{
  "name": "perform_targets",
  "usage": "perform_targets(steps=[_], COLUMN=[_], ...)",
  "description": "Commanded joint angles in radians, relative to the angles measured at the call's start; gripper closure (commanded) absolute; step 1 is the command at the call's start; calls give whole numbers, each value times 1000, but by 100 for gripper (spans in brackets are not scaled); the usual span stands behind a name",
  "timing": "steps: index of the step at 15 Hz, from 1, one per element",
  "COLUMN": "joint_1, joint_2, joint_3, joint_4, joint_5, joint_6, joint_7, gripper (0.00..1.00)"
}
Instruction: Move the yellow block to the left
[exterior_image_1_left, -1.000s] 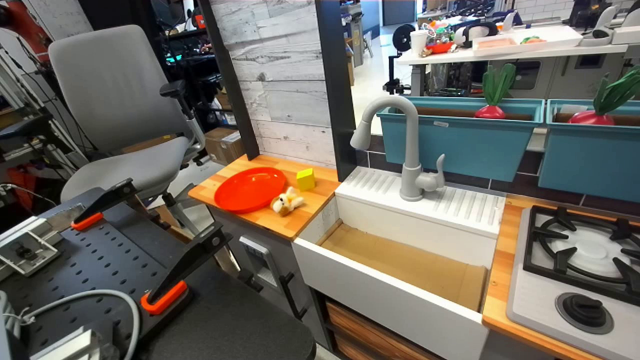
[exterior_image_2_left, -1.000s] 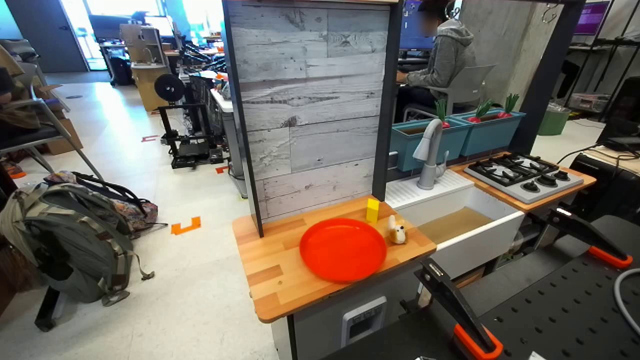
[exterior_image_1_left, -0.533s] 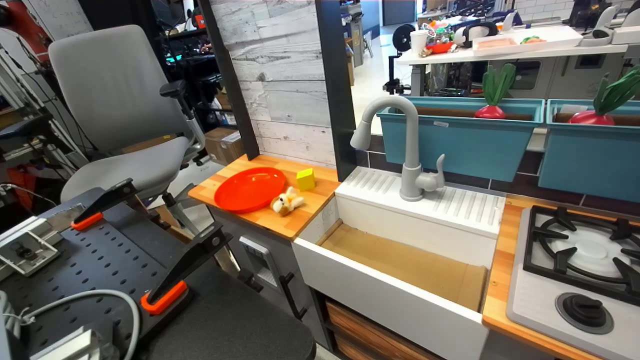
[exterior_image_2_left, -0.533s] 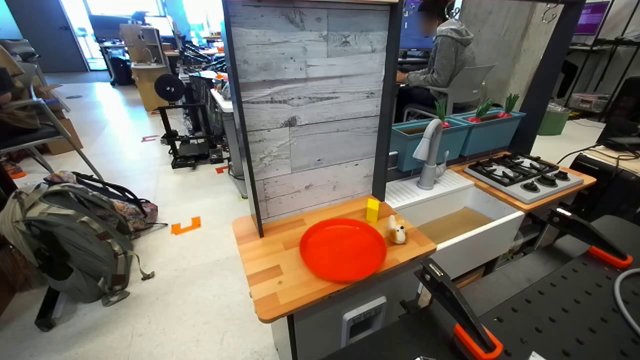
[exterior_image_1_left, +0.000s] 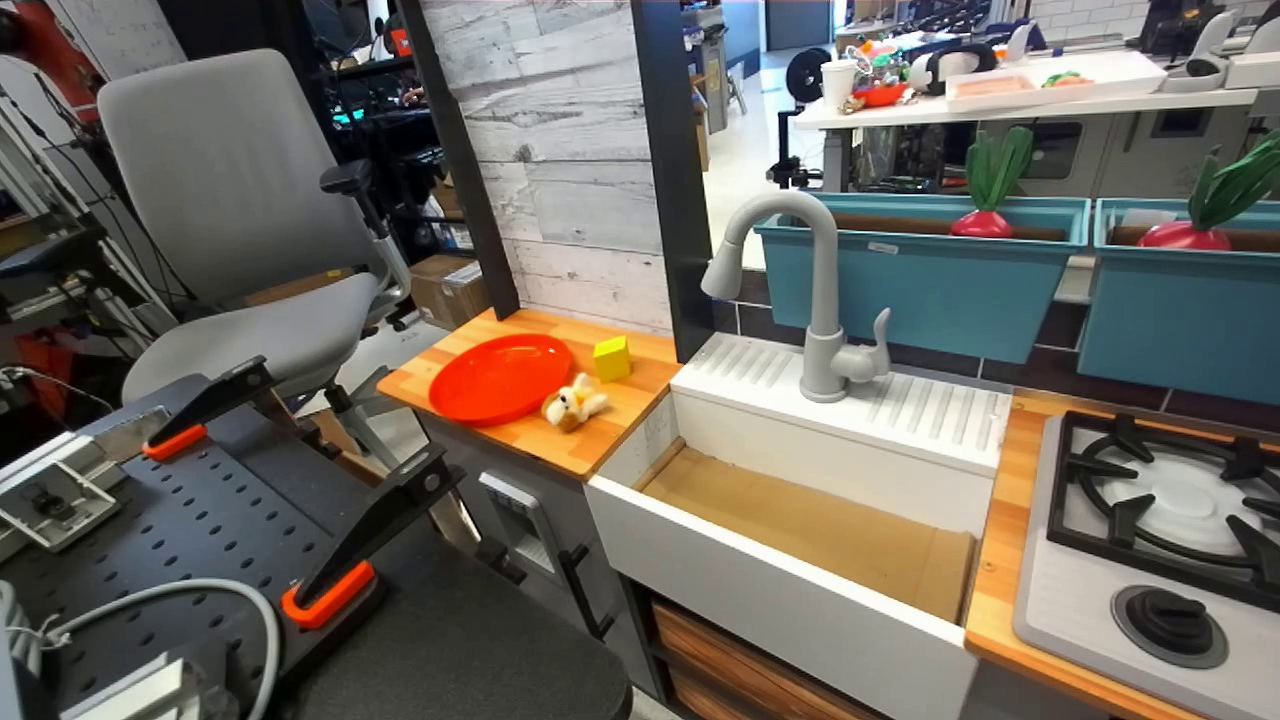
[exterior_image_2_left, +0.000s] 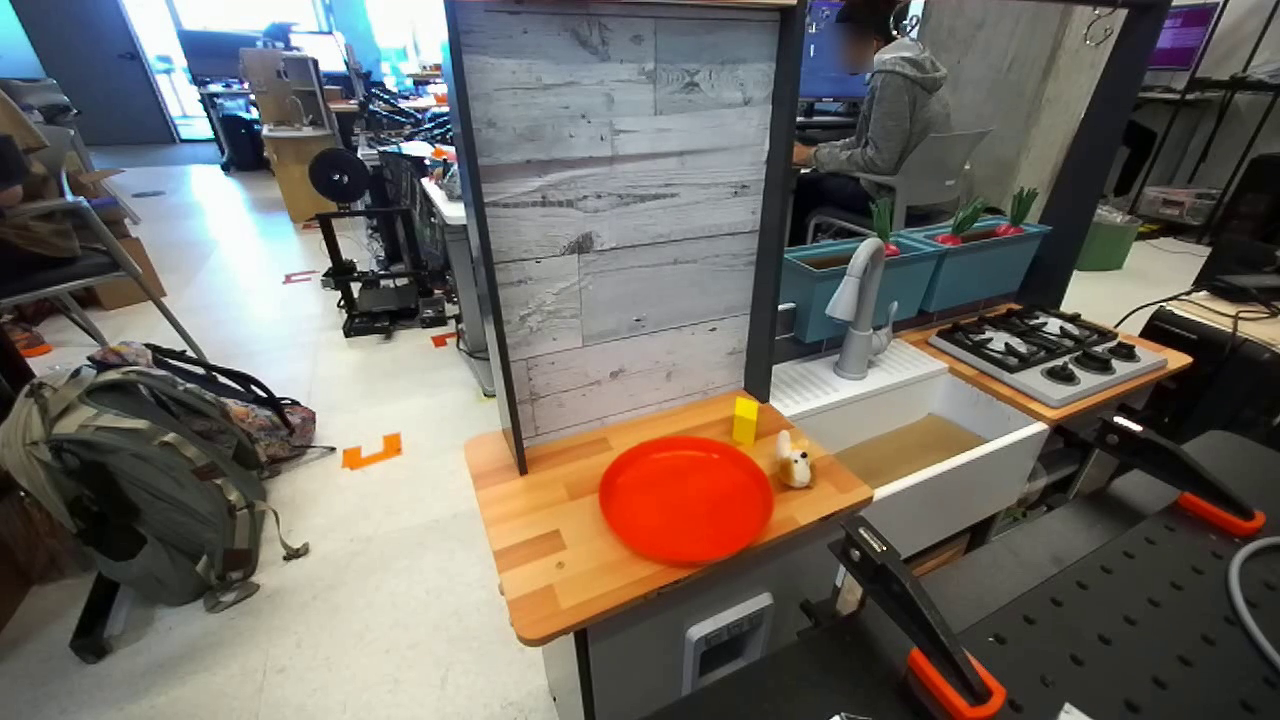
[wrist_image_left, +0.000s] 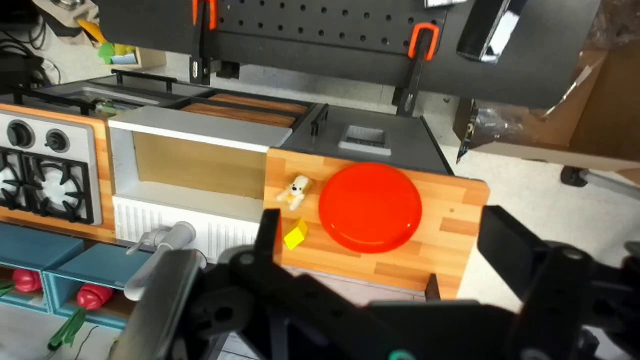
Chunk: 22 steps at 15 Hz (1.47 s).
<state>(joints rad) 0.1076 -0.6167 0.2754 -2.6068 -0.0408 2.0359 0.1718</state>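
Black end effector (wrist_image_left: 381, 220) in the wrist view, its two fingers (wrist_image_left: 510, 245) wide apart

I'd call this a lab: in an exterior view, a toy kitchen (exterior_image_2_left: 830, 494) lower centre, a 3D printer (exterior_image_2_left: 388, 300) upper left, a monitor (exterior_image_2_left: 825, 60) upper right, a perforated worktable (exterior_image_2_left: 1100, 610) lower right.

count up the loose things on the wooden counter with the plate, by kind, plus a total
Round glossy orange-red plate: 1
Chunky bright yellow block: 1
Small cream-and-tan plush toy dog: 1
Total: 3
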Motion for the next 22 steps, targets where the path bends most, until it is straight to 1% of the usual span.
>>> perform_targets(steps=[1,4,6,7,10,11,13,16,17,18,19,20,22], joint_1=[-44,-85,-115,-129,-130,-124,-129,-168,-178,-182,-177,-162,-171], joint_2=[123,252,368,446,636,701,831,989,1031,1068,1068,1027,1070], joint_3=[-48,-93,-123,-139,-196,-215,-231,-207,-204,-213,-232,-228,-233], joint_4=[9,10,31,52,122,153,225,340,377,412,426,356,401], joint_5=[-37,-41,-41,-38,15,53,123,249,262,250,219,225,224], joint_6=[195,400,528,585,692,713,743,712,695,664,614,688,654], joint_7=[25,13,11,11,-19,-46,-85,-157,-165,-164,-156,-137,-143], gripper=[0,0,0,0,0,0,0,0,0,0,0,0,0])
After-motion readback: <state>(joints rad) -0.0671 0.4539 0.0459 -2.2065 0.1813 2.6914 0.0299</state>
